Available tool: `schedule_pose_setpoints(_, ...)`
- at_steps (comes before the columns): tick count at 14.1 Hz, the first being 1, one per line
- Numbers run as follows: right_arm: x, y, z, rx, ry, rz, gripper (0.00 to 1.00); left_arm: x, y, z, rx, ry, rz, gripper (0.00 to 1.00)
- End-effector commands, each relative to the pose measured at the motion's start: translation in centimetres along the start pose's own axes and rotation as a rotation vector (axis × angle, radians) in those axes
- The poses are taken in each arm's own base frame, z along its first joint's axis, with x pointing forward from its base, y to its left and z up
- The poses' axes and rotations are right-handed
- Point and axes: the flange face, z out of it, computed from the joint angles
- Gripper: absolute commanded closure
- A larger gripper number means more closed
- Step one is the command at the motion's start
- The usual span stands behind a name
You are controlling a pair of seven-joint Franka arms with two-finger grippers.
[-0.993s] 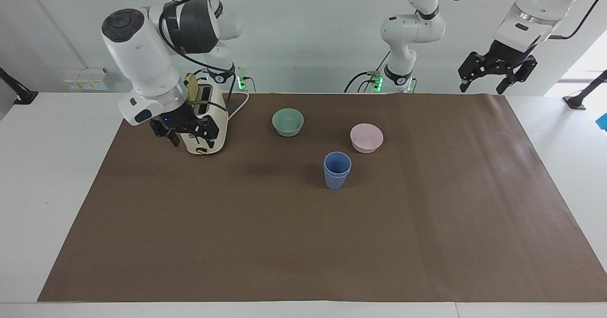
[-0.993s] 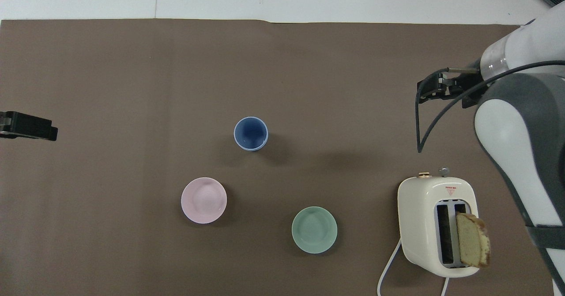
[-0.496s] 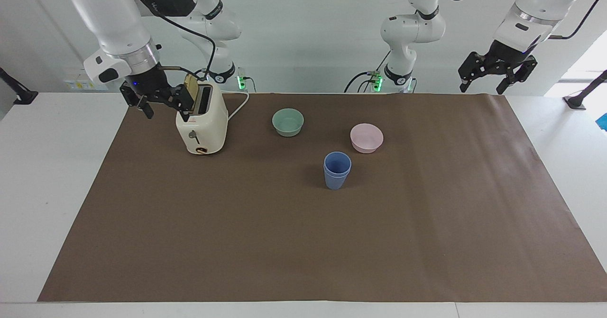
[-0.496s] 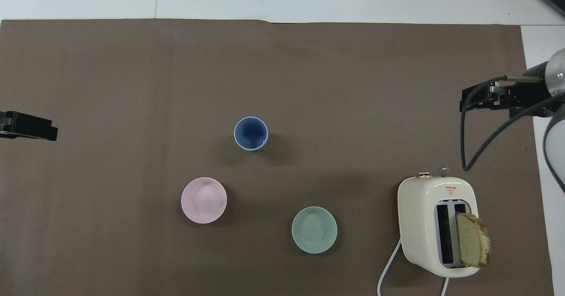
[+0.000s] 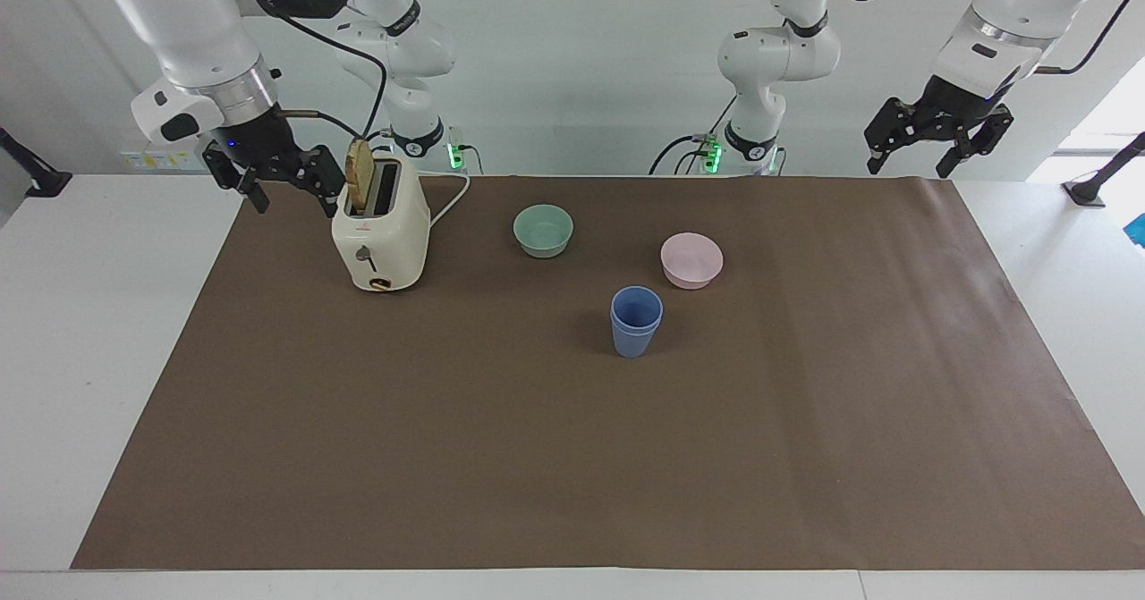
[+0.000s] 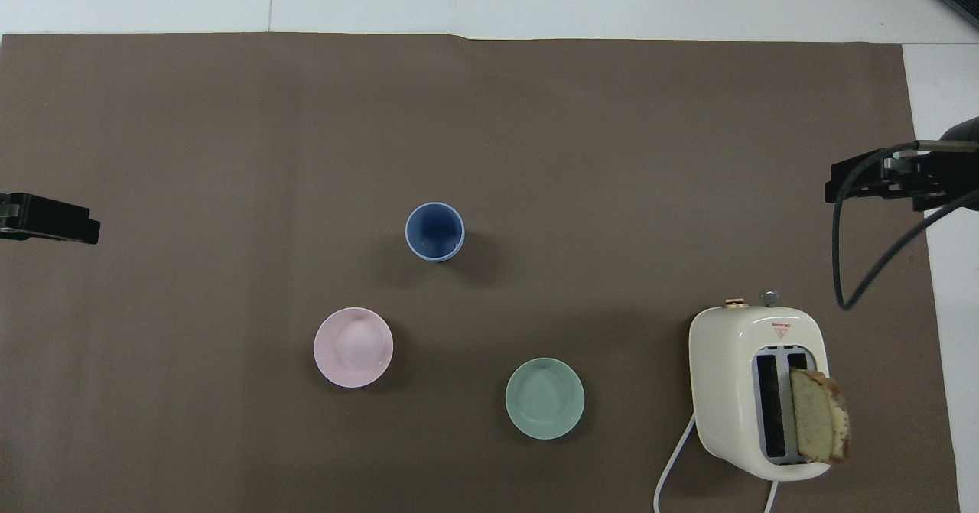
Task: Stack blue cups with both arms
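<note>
I see the blue cups (image 5: 636,321) nested upright, one in the other, farther from the robots than the pink bowl (image 5: 691,259) and just beside it. Both grippers are well apart from the stack, up in the air. Right gripper (image 5: 275,180) beside the toaster (image 5: 379,238), fingers spread, empty. Left gripper (image 5: 937,139) over the mat corner, fingers apart, empty.

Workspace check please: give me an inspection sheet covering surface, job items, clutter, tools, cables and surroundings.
Surface: brown mat on a white table.
Job's things: blue cups nested upright as one stack, farther from the robots than both bowls.
Clutter: pink bowl; green bowl; toaster holding a bread slice.
Grippers: right tool open, raised beside the toaster; left tool open, raised at the left arm's end; both empty.
Cables: white toaster cord on the mat.
Surroundings: white wall.
</note>
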Motion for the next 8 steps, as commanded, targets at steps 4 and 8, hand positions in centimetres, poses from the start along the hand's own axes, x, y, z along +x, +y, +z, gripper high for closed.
schedule_pose_setpoints(4, -0.27, 0.15, -0.14, 0.001, 0.004, -0.006, 0.00, -0.33, -0.06, -0.40, -0.002, 0.012, 0.007, 0.00)
schedule_pose_setpoints(8, -0.39, 0.14, -0.10, -0.006, -0.001, -0.010, 0.00, -0.33, -0.06, -0.40, -0.002, 0.012, 0.007, 0.00)
